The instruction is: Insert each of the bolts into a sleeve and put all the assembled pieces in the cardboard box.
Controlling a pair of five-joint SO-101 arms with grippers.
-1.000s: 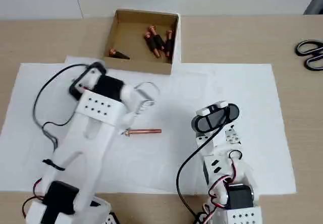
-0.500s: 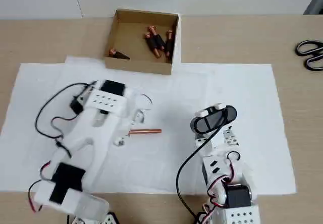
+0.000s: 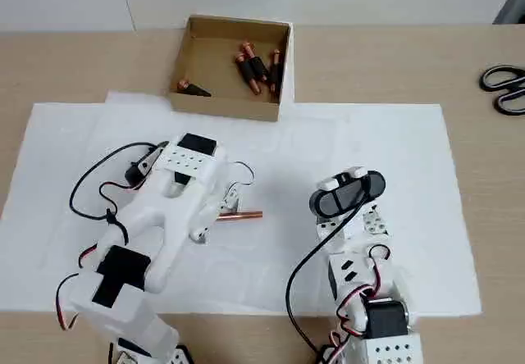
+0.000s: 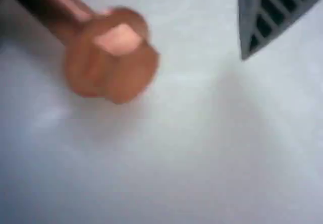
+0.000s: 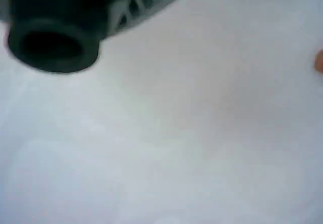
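Observation:
A copper bolt (image 3: 244, 214) lies on the white paper sheet (image 3: 394, 143). My left gripper (image 3: 220, 214) is low over its head end and open, one finger on either side. In the left wrist view the bolt's head (image 4: 113, 57) sits close up, with one ribbed finger (image 4: 272, 12) apart from it. My right gripper (image 3: 349, 193) hovers to the bolt's right, shut on a black sleeve (image 5: 53, 45) whose open end faces the camera. The cardboard box (image 3: 197, 28) stands at the back with several assembled pieces (image 3: 254, 67) inside.
Scissors (image 3: 504, 85) lie on the bare table at the far right. The paper sheet covers the middle of the table, with free room between the two arms and toward the right edge.
My left arm has swung back and down, bringing its gripper from above the paper onto the bolt's head end. The bolt and the right arm have stayed where they were.

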